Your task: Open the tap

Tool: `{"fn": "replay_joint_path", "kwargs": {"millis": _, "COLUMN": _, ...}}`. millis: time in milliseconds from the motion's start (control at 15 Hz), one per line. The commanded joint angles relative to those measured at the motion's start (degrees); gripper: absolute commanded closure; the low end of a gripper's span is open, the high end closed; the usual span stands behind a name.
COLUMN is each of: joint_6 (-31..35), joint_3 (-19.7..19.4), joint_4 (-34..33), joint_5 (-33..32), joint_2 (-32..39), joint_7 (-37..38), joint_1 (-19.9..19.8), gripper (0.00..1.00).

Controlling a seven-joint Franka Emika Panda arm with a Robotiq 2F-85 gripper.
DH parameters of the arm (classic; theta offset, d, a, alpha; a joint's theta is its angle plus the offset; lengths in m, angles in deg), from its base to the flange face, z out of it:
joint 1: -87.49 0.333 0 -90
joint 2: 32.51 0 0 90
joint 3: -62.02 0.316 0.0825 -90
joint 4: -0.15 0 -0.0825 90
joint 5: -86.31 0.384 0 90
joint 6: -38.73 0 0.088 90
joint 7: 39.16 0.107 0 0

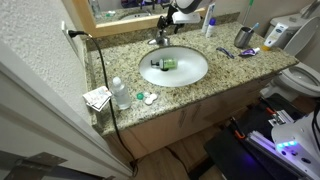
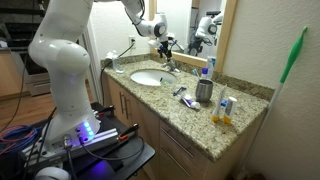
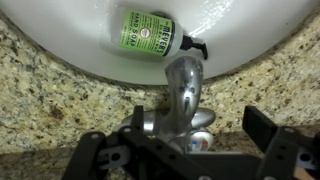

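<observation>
Chrome between black fingers: the gripper [image 3: 176,140] stands spread wide, one finger on each side of the tap [image 3: 184,88]. Cannot tell whether either finger touches metal. The lever sits between the jaws. The short curved spout reaches past them over the white basin [image 3: 80,30]. Just beyond the spout a soap bottle [image 3: 148,32] with a green label lies on its side in the bowl.

Surface around the jaws: a speckled granite countertop [image 3: 40,100], tan and brown, glossy.

In an exterior view the gripper [image 1: 168,22] hangs just above the tap [image 1: 160,40] at the basin's back edge. Well off to one side of the jaws stand a tall white bottle [image 1: 209,20] and a metal cup [image 1: 243,37]. Toward the counter's front corner are a small clear bottle [image 1: 120,93] and a black cable [image 1: 103,75] draped over the edge. A toilet [image 1: 303,78] sits past the far counter end.

In an exterior view the white arm [image 2: 65,60] reaches in over a wooden cabinet [image 2: 150,125]. A mirror [image 2: 210,25] hangs behind the jaws. A green handle [image 2: 293,55] leans on the wall, well apart.
</observation>
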Motion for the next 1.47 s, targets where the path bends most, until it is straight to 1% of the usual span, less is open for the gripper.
{"fn": "replay_joint_path", "kwargs": {"millis": 0, "joint_6": 3.15, "joint_3": -0.83, "joint_4": -1.55, "joint_5": 0.24, "joint_2": 2.13, "joint_7": 1.0, "joint_1": 0.42, "gripper": 0.25}}
{"fn": "replay_joint_path", "kwargs": {"millis": 67, "joint_6": 4.56, "joint_3": -0.86, "joint_4": -1.73, "joint_5": 0.4, "joint_2": 2.43, "joint_7": 1.18, "joint_1": 0.45, "gripper": 0.26}}
{"fn": "replay_joint_path", "kwargs": {"millis": 200, "joint_6": 6.49, "joint_3": -1.04, "joint_4": -2.01, "joint_5": 0.28, "joint_2": 2.75, "joint_7": 1.53, "joint_1": 0.81, "gripper": 0.4}}
{"fn": "replay_joint_path", "kwargs": {"millis": 333, "joint_6": 6.92, "joint_3": -1.26, "joint_4": -2.13, "joint_5": 0.15, "joint_2": 2.74, "joint_7": 1.81, "joint_1": 1.02, "gripper": 0.54}}
{"fn": "replay_joint_path", "kwargs": {"millis": 467, "joint_6": 5.98, "joint_3": -0.27, "joint_4": -2.08, "joint_5": 1.44, "joint_2": 2.34, "joint_7": 1.18, "joint_1": 0.36, "gripper": 0.68}}
{"fn": "replay_joint_path", "kwargs": {"millis": 667, "joint_6": 6.03, "joint_3": 0.07, "joint_4": -1.81, "joint_5": 2.79, "joint_2": 1.88, "joint_7": 1.14, "joint_1": -0.01, "gripper": 0.9}}
{"fn": "replay_joint_path", "kwargs": {"millis": 733, "joint_6": 5.94, "joint_3": 0.22, "joint_4": -1.5, "joint_5": 3.36, "joint_2": 1.51, "joint_7": 0.87, "joint_1": -0.36, "gripper": 0.95}}
{"fn": "replay_joint_path", "kwargs": {"millis": 800, "joint_6": 6.41, "joint_3": 0.68, "joint_4": -1.14, "joint_5": 4.41, "joint_2": 1.03, "joint_7": 0.51, "joint_1": -0.8, "gripper": 0.93}}
{"fn": "replay_joint_path", "kwargs": {"millis": 933, "joint_6": 9.37, "joint_3": 1.42, "joint_4": 0.5, "joint_5": 6.82, "joint_2": -1.12, "joint_7": 0.03, "joint_1": -1.72, "gripper": 0.93}}
{"fn": "replay_joint_path", "kwargs": {"millis": 1133, "joint_6": 16.33, "joint_3": 2.66, "joint_4": 3.99, "joint_5": 11.3, "joint_2": -5.46, "joint_7": -0.86, "joint_1": -3.43, "gripper": 0.93}}
{"fn": "replay_joint_path", "kwargs": {"millis": 1267, "joint_6": 20.94, "joint_3": 4.19, "joint_4": 5.1, "joint_5": 14.22, "joint_2": -6.04, "joint_7": -2.38, "joint_1": -4.89, "gripper": 0.93}}
{"fn": "replay_joint_path", "kwargs": {"millis": 1400, "joint_6": 22.83, "joint_3": 6.24, "joint_4": 6.22, "joint_5": 16.9, "joint_2": -6.25, "joint_7": -4.15, "joint_1": -6.57, "gripper": 0.93}}
